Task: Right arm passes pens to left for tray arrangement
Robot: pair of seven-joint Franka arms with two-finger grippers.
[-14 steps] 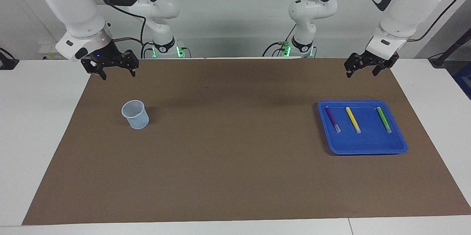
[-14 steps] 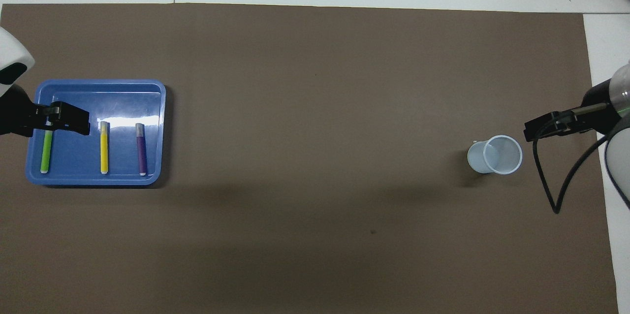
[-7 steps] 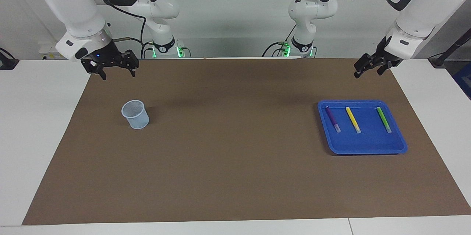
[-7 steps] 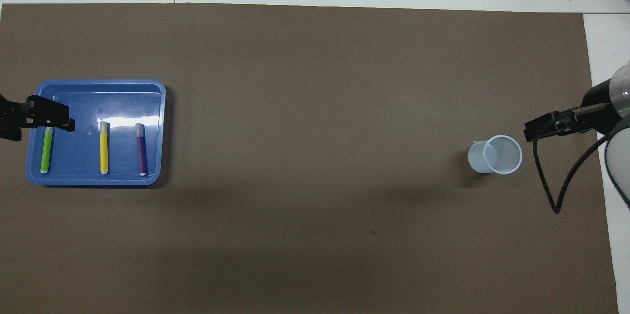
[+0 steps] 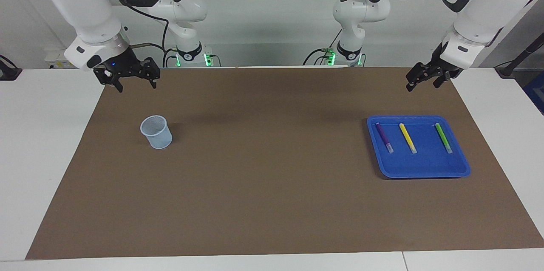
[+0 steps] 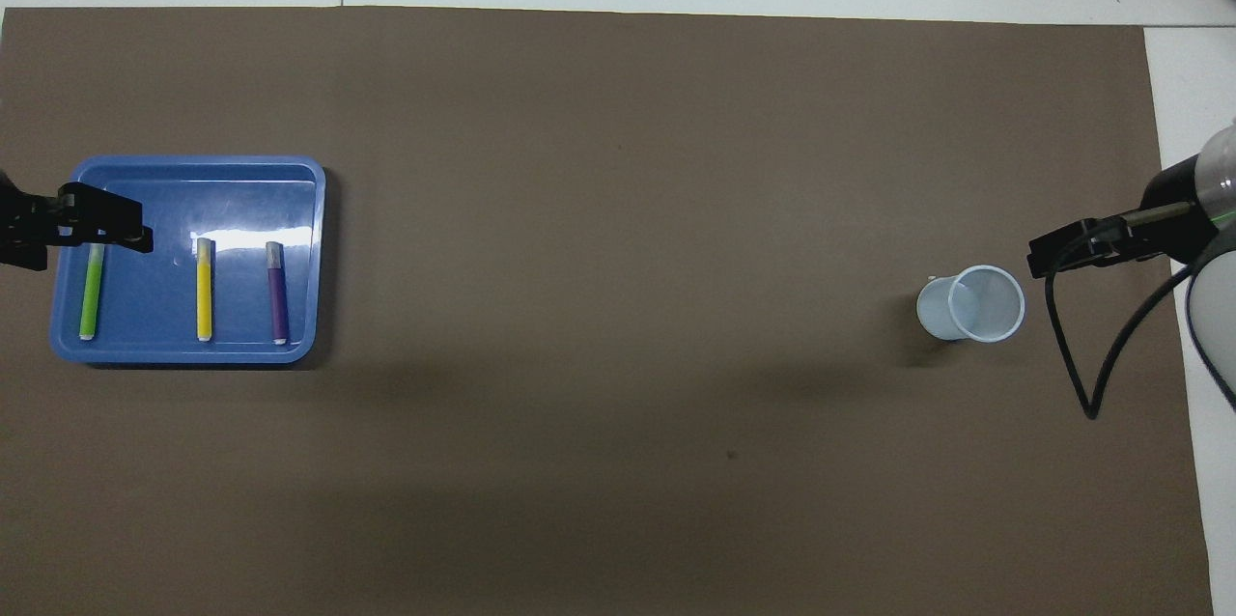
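Blue tray (image 5: 418, 169) is sitting on the brown mat (image 5: 272, 203) toward the left arm's end of the table. Three pens are lying in it side by side, apart from one another, pale tips pointing away from the robots: purple pen (image 5: 383, 137), yellow pen (image 5: 407, 137) in the middle, green pen (image 5: 443, 137) closest to the table's end. All three are resting in the half of the tray nearer the robots; the farther half is showing bare blue.

Left gripper (image 5: 424, 81) is hanging in the air high above the tray, carrying nothing. Its fingers are standing spread. From the overhead camera its black tip (image 6: 82, 222) is overlapping the tray's rim and the top of the green pen, but from across the table it is plainly raised and touching neither.

Right gripper (image 5: 135, 83) is hovering over the mat toward the right arm's end, green light glowing, black cable looping from the wrist. Fingers are spread apart, nothing between them.

A small translucent cup (image 5: 157, 132) is standing upright on the mat toward the right arm's end, well apart from the tray.
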